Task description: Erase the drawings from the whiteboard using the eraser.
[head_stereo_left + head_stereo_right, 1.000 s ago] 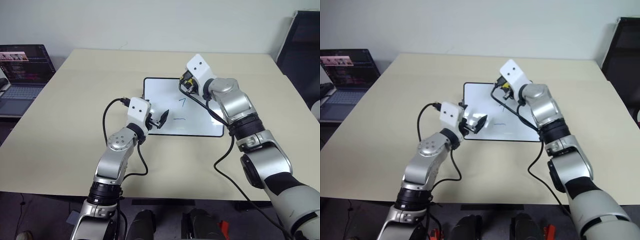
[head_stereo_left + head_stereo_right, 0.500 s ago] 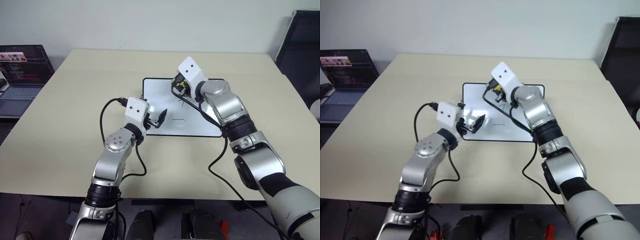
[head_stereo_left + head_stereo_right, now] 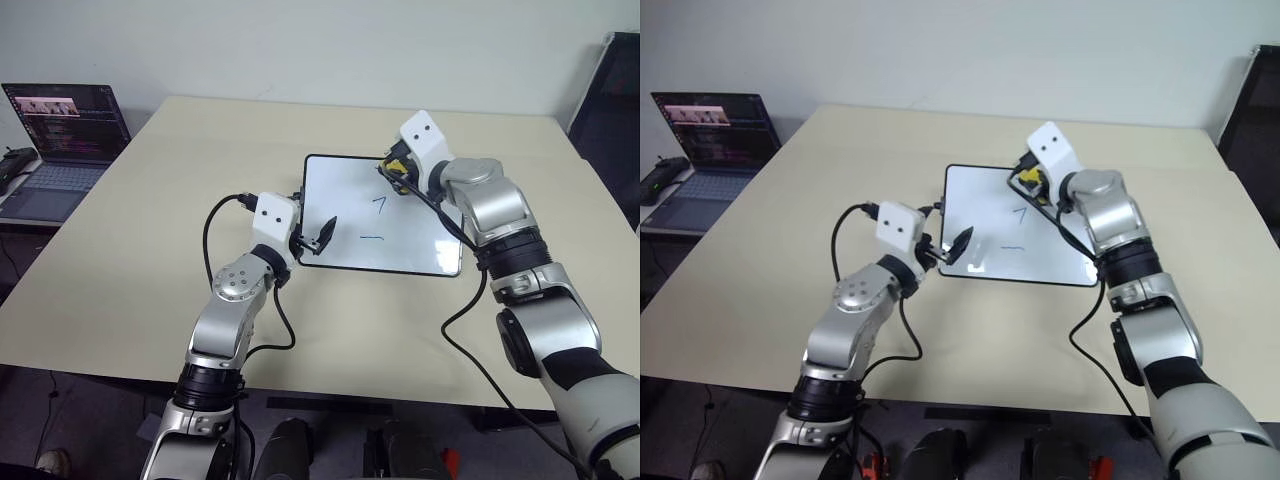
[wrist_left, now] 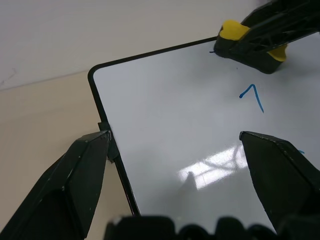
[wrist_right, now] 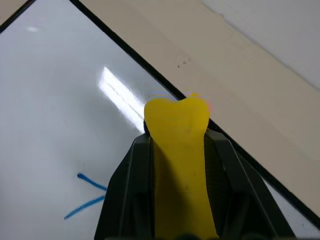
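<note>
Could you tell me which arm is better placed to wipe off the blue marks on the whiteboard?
The right: its gripper already clamps the eraser over the whiteboard, beside the "7" mark. The left gripper is open and empty at the board's edge.

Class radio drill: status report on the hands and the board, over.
Right hand shut on eraser at whiteboard far edge. Left hand open at near corner. Two marks left.

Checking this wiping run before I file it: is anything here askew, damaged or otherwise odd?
Nothing stands out. The whiteboard lies flat on the table, the right gripper is shut on the eraser at the board's far edge, and the left gripper is open at its left edge. Two blue drawings remain.
</note>
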Robot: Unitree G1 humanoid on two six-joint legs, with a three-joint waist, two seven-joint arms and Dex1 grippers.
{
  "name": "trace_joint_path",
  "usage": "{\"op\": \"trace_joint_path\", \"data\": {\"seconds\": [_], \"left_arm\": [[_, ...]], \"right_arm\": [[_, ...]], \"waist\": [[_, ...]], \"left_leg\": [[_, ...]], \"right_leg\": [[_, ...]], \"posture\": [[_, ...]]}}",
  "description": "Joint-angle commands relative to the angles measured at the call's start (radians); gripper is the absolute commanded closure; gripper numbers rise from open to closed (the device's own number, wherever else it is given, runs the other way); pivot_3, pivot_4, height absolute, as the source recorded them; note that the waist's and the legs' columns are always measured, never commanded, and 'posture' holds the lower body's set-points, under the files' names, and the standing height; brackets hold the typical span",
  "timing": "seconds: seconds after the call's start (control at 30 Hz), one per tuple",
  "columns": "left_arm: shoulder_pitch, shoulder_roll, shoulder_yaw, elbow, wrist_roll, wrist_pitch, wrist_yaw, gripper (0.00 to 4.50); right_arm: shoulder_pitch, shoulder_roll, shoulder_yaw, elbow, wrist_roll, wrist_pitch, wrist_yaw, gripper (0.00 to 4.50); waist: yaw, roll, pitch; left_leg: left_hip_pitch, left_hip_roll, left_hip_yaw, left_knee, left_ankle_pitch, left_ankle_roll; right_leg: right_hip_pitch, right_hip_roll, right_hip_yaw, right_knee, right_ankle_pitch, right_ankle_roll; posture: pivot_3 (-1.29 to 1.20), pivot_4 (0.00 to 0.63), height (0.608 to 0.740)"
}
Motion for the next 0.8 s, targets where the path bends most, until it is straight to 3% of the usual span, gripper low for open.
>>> {"op": "trace_joint_path", "data": {"seconds": [0.03,0.33,0.8], "left_arm": [[-0.022,-0.004,-0.001,-0.007,0.004,-0.031,-0.006,0.0],[-0.026,-0.007,-0.004,0.01,0.003,-0.048,-0.01,0.0],[-0.013,-0.005,0.0,0.007,0.003,-0.047,-0.008,0.0]], "right_arm": [[0.042,-0.025,-0.005,-0.017,0.001,0.077,0.007,3.51],[0.071,-0.043,-0.006,-0.093,0.008,0.142,0.017,3.51],[-0.044,0.004,-0.037,-0.14,0.095,0.269,0.034,3.51]], "waist": [[-0.001,0.0,0.0],[-0.001,0.0,0.0],[-0.011,0.0,0.0]], "left_leg": [[0.0,0.0,0.0,0.0,0.0,0.0],[0.0,0.0,0.0,0.0,0.0,0.0],[-0.001,0.0,0.0,-0.002,0.0,0.0]], "right_leg": [[0.0,0.0,0.0,0.0,0.0,0.0],[0.0,0.0,0.0,0.0,0.0,0.0],[-0.001,0.0,0.0,-0.002,0.0,0.0]], "posture": [[0.0,0.15,0.74],[0.0,0.15,0.74],[0.0,0.15,0.74]]}}
